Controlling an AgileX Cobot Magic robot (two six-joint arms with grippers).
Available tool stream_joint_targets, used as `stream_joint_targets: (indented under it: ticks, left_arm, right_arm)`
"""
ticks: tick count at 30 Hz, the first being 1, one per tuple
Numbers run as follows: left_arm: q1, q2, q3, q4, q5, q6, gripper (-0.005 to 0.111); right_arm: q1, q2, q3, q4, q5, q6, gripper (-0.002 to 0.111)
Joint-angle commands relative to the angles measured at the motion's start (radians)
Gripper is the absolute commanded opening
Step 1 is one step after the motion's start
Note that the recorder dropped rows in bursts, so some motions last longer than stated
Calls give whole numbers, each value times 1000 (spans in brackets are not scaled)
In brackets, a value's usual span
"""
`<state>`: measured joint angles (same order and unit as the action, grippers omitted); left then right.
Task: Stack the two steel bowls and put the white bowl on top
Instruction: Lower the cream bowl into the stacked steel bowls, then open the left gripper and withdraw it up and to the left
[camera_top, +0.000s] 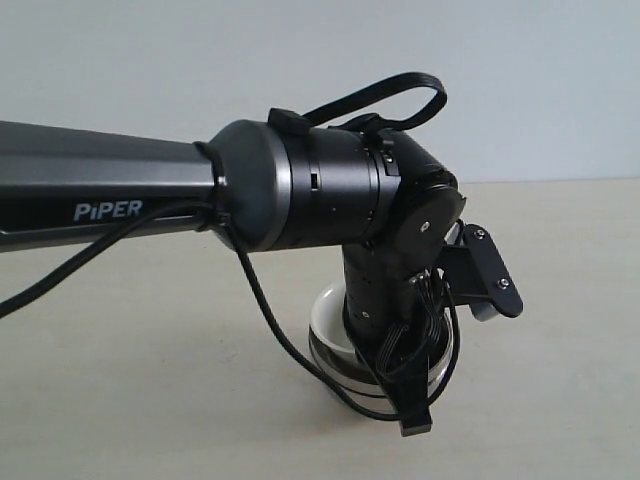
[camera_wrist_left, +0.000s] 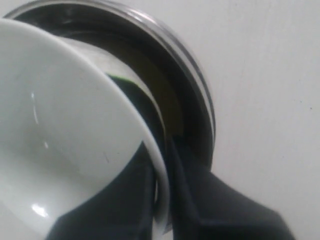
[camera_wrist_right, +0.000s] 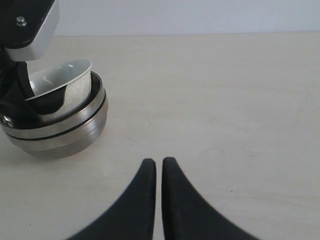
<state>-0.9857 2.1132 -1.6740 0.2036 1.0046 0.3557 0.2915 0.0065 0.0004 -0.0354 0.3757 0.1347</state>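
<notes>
I'm watching the left arm (camera_top: 110, 185) reaching level over the desk (camera_top: 560, 330), its wrist bending straight down above the stack. The left hand (camera_wrist_left: 162, 170) is pinching the rim of the white bowl (camera_wrist_left: 65, 125), one finger inside and one outside. The bowl is tilting inside the two nested steel bowls (camera_wrist_right: 60, 132). In the exterior view that hand is showing below the wrist. The right hand (camera_wrist_right: 158, 170) is hovering apart from the stack, fingers pressed together, holding nothing.

pale worktop (camera_top: 110, 400) under a plain wall (camera_top: 540, 70)
the worktop is cream, matte and faintly speckled; it meets the light grey-blue wall along a straight line at the back.
</notes>
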Motion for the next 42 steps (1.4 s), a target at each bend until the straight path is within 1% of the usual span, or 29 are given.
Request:
stream_joint_targets:
  ticks: [1,6,8,10,11,12,13,15,19,25,29,34,42]
  left_arm:
    - [-3,-3,-16,-5,-4,3,4]
    - [-3,-3,-43,-5,28,3,4]
    - [-3,-3,-47,-5,38,3,11]
    - [-3,-3,-47,-10,38,1,31]
    - [-3,-3,-47,-10,38,0,34]
    - [-3,-3,-47,-10,40,-3,40]
    - [-3,-3,-47,-10,41,-3,41]
    - [-3,-3,-49,-10,47,-3,41]
    - [-3,-7,-92,4,127,-3,41]
    - [-3,-7,-129,18,182,-3,41]
    - [-1,-22,-141,25,188,-17,35]
    - [-1,-60,-141,22,215,-40,30]
    - [-1,-153,-135,-5,216,-97,23]
  right_arm:
    - [-3,-6,0,-1,-9,-2,0]
    - [-3,-6,0,-1,-9,-2,0]
    - [-3,-6,0,-1,-9,-2,0]
    - [-3,-6,0,-1,-9,-2,0]
    - [-3,-6,0,-1,-9,-2,0]
    - [-3,-6,0,-1,-9,-2,0]
    - [-3,-6,0,-1,-9,-2,0]
    - [-3,-6,0,-1,-9,-2,0]
    - [-3,-6,0,-1,-7,-2,0]
    - [-3,-6,0,-1,-7,-2,0]
    - [-3,-6,0,-1,-7,-2,0]
    - [-3,-6,0,-1,-7,-2,0]
    - [-3,-6,0,-1,-7,-2,0]
